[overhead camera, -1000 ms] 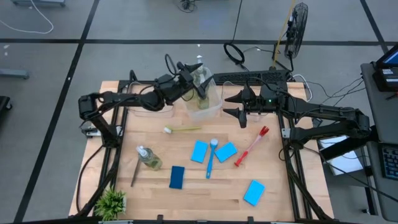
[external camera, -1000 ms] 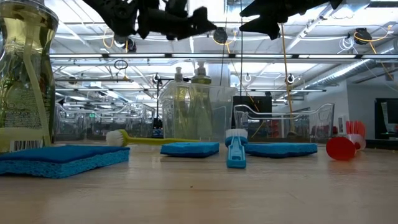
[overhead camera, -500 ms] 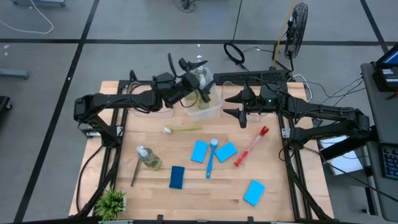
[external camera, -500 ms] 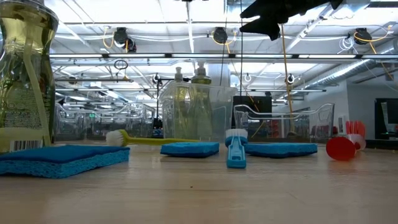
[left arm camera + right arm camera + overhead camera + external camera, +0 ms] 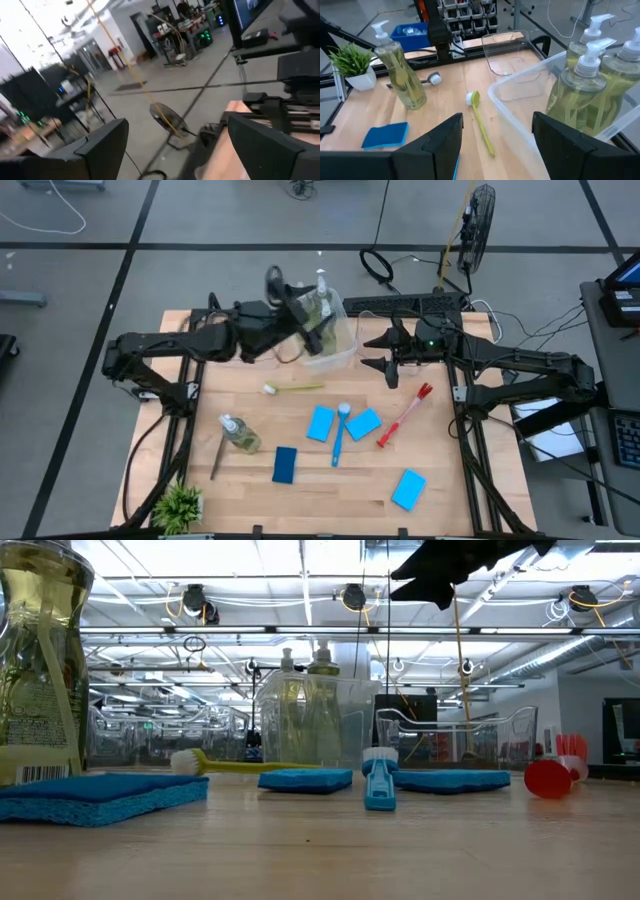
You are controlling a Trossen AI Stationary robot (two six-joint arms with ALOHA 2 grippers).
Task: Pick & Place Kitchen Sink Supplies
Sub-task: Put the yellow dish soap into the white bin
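Up at the back of the desk [image 5: 250, 480], left claw [image 5: 275, 280] raised beside the clear bin [image 5: 335, 345], fingers spread, pinching nothing. Three soap bottles [image 5: 580, 90] standing inside that bin. Right claw [image 5: 385, 358] parked just right of it, also spread and empty. Fourth soap bottle [image 5: 238, 433] upright near the front left, dark brush [image 5: 217, 455] beside it. Green brush [image 5: 295, 388], blue brush [image 5: 340, 432], red brush [image 5: 405, 415] and four blue sponges [image 5: 321, 423] lying scattered mid-desk. Potted plant [image 5: 180, 505] at the front-left corner.
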